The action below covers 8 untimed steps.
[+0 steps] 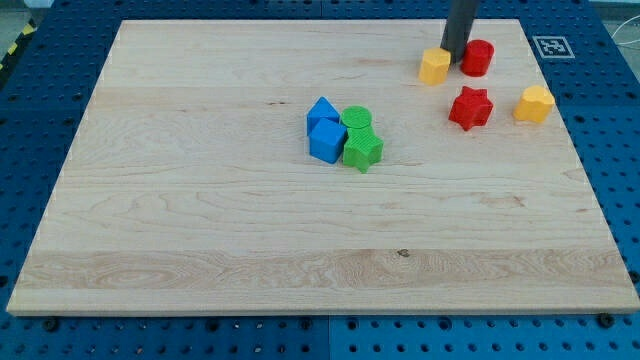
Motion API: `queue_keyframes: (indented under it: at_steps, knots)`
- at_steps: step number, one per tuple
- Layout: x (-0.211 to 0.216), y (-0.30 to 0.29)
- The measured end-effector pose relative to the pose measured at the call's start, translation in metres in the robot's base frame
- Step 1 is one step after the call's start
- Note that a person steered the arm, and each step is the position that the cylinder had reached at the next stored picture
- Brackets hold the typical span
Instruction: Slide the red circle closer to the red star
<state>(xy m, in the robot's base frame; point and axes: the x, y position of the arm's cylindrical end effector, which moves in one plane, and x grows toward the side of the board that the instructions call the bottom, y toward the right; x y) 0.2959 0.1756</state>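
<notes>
Red circle (477, 57) sits near the view's top right of the wooden board (200, 230), with the red star (470, 107) just below it toward the view's bottom, near but apart. My tip (456, 58) stands just beside the circle's left edge, in the narrow gap between it and a yellow block (434, 66); whether it touches either I cannot tell. No jaws here to open or close: the arm ends in a bare rod.

Judging by its look, the circle is a small, light, rigid puck that should glide easily on the smooth wood. Its round wall gives nothing to hook, so an off-centre push would likely make it roll aside. Best contact looks to be its far edge at the view's top, pushing straight down toward the star, so the tip must first come round

A yellow heart (534, 103) lies right of the star
</notes>
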Motion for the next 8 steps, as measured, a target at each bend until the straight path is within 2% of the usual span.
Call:
queue_keyframes:
  at_steps: [1, 3, 4, 5, 6, 8]
  knots:
    - [0.011, -0.009]
    - [-0.03, -0.035]
    - [-0.062, -0.022]
    - [-0.08, 0.036]
    - [-0.076, 0.09]
    - [0.005, 0.083]
